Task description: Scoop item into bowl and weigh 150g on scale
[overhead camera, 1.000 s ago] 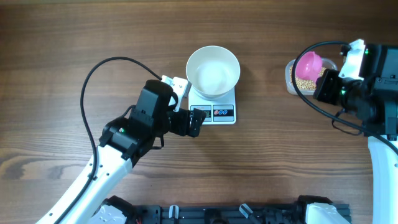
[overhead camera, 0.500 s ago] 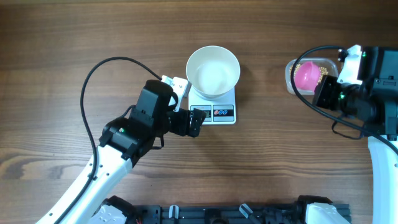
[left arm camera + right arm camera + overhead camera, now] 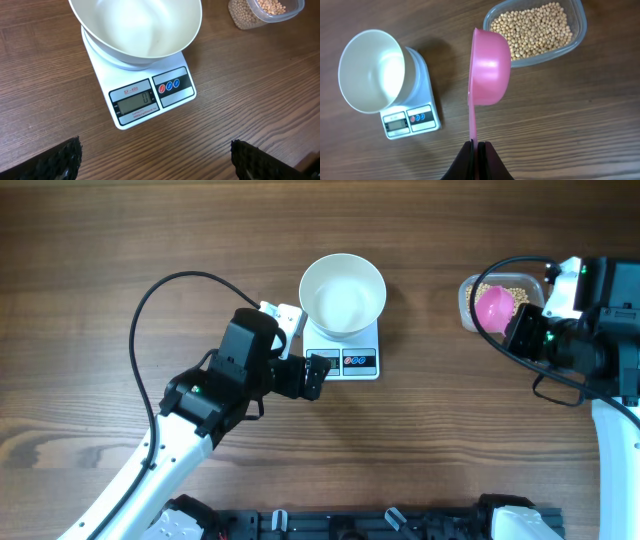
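The empty white bowl (image 3: 342, 293) stands on the white scale (image 3: 350, 362), whose display (image 3: 134, 103) reads zero. Pale-tan beans (image 3: 532, 27) fill a clear tub (image 3: 470, 305) at the right. My right gripper (image 3: 476, 147) is shut on the handle of a pink scoop (image 3: 490, 65). The scoop (image 3: 495, 307) is turned on its side above the tub's near edge, and no beans show in it. My left gripper (image 3: 156, 160) is open just in front of the scale's front left, holding nothing.
The left arm (image 3: 215, 395) lies across the near left of the wooden table (image 3: 150, 240). The right arm (image 3: 600, 350) and its cable stand at the right edge, beside the tub.
The right gripper has carried the pink scoop from over the middle of the tub toward its near edge, uncovering more beans. The left arm has not moved.
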